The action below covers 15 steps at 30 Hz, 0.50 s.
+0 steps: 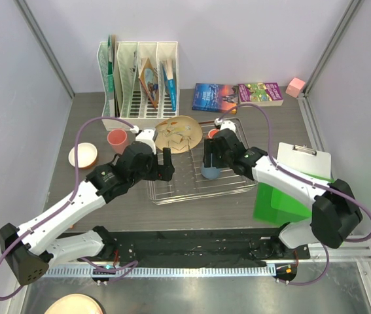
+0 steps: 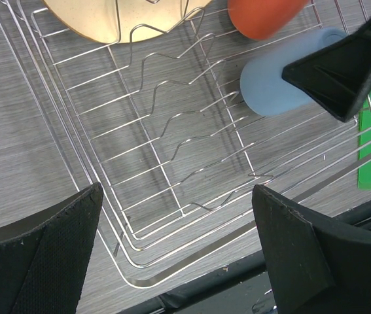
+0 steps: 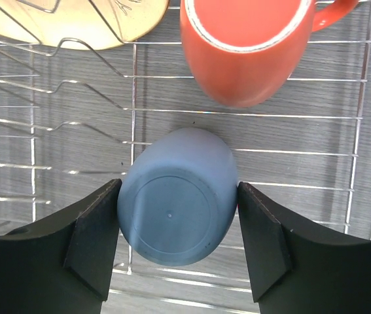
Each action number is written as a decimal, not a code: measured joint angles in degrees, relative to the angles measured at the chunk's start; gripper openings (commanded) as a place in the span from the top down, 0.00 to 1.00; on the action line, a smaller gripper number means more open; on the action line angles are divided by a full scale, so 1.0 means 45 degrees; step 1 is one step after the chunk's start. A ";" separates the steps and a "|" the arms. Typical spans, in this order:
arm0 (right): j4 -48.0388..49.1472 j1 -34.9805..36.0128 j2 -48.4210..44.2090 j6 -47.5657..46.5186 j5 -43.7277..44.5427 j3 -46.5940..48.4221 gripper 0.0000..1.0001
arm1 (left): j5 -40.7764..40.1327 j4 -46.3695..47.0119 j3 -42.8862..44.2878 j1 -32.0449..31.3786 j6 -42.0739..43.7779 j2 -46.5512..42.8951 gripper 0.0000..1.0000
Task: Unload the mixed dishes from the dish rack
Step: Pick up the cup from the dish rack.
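The chrome wire dish rack [image 1: 198, 186] lies mid-table. On its far left edge leans the beige plate [image 1: 178, 133] with brown squiggles. The orange mug [image 1: 214, 134] lies at the rack's far side, and the grey-blue cup [image 1: 211, 173] lies on its side on the bars just nearer. My right gripper [image 3: 178, 190] is shut on that grey-blue cup [image 3: 175, 209], a pad touching each flank, below the mug [image 3: 244, 46]. Over the rack's near left corner [image 2: 139, 131] my left gripper [image 2: 176, 193] hangs open and holds nothing. A pink cup [image 1: 117, 139] and a small bowl [image 1: 83, 156] stand on the table left of the rack.
A white file holder [image 1: 139, 75] stands at the back, with two books [image 1: 215, 97] and a pink block [image 1: 296, 86] to its right. A clipboard [image 1: 303, 157] and a green sheet [image 1: 280, 196] lie right of the rack. A peach disc [image 1: 74, 304] sits below the table's near edge.
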 measured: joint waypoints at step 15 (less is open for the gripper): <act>0.0141 -0.0015 -0.4129 0.0627 -0.1496 0.0602 0.99 | 0.0199 0.0568 -0.0102 0.0000 -0.0350 -0.0452 0.00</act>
